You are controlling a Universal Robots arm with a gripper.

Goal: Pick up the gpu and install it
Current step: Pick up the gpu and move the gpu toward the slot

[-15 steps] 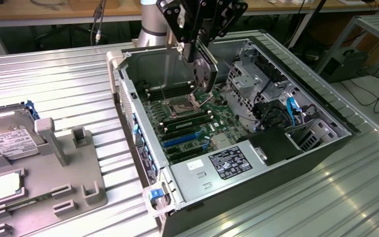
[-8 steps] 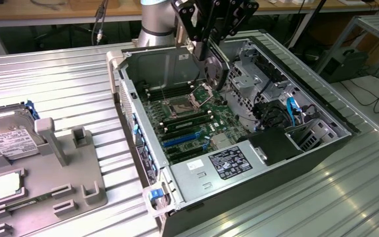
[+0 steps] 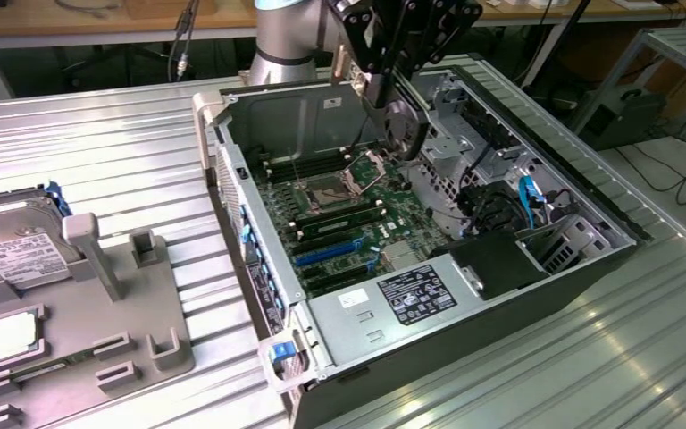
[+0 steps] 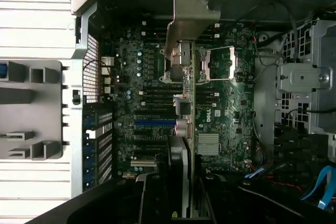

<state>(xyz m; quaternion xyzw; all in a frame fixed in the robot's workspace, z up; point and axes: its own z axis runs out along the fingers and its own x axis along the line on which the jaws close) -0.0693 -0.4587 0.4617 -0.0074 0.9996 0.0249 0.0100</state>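
I see the hand (image 3: pixel 381 82), pointing straight down and clamped on the gpu (image 3: pixel 400 125), holding the card edge-on above the motherboard (image 3: pixel 343 223) inside the open case (image 3: pixel 296 116), clear of the drive cage (image 4: pixel 304 77) on one side and the slotted rear wall (image 4: pixel 97 129) on the other.

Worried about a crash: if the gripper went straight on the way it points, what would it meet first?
The gripper, shut on the gpu, points down into the open case. The gpu's lower edge would likely meet the motherboard first, near the processor socket; the gap is hard to judge.
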